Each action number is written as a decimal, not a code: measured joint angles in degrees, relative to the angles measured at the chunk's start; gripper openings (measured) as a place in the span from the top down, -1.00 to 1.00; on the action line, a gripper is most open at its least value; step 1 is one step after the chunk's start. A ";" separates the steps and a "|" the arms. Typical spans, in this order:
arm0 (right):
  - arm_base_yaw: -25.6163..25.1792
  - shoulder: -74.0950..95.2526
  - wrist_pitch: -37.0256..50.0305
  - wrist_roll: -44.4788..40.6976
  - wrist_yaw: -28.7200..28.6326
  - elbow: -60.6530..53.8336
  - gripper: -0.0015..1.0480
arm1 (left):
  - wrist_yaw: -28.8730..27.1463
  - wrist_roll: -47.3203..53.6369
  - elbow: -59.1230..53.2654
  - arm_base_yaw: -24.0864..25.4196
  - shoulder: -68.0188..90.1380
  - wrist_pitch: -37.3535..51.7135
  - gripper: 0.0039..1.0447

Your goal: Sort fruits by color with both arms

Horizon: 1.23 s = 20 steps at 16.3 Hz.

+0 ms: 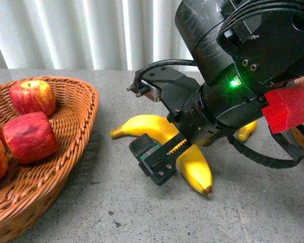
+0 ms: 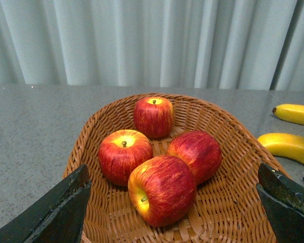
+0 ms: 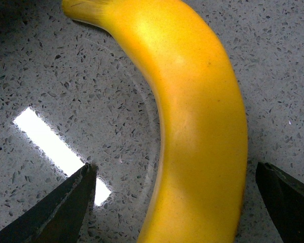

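Several red apples [image 1: 30, 136] lie in a wicker basket [image 1: 86, 104] at the left. In the left wrist view they [image 2: 162, 190] lie in that basket [image 2: 91, 131] between the fingers of my open, empty left gripper [image 2: 173, 202], which is held level, back from them. Yellow bananas [image 1: 195, 167] lie on the grey table in the middle. My right gripper [image 1: 185, 152] is open and low over them. In the right wrist view one banana [image 3: 202, 131] lies between its spread fingers [image 3: 66, 202], which do not touch it. Two bananas [image 2: 289, 147] also show in the left wrist view.
A second wicker basket [image 1: 303, 137] shows at the right edge, mostly hidden behind my right arm. A red block [image 1: 289, 109] sits on that arm. A white curtain [image 1: 66, 30] hangs behind the grey speckled table [image 1: 106, 202].
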 joint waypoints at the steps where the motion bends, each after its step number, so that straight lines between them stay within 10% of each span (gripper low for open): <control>1: 0.31 0.00 -0.13 0.02 0.22 0.00 -0.82 | 0.00 0.00 0.00 0.00 0.00 0.00 -0.88; 7: 1.36 0.00 -0.28 -0.35 -0.46 -0.22 0.33 | 0.02 0.00 0.00 0.00 0.00 0.00 -0.88; 20: -25.44 -13.94 9.57 10.60 -19.41 2.14 0.35 | 0.00 0.00 0.00 0.00 0.00 0.00 -0.88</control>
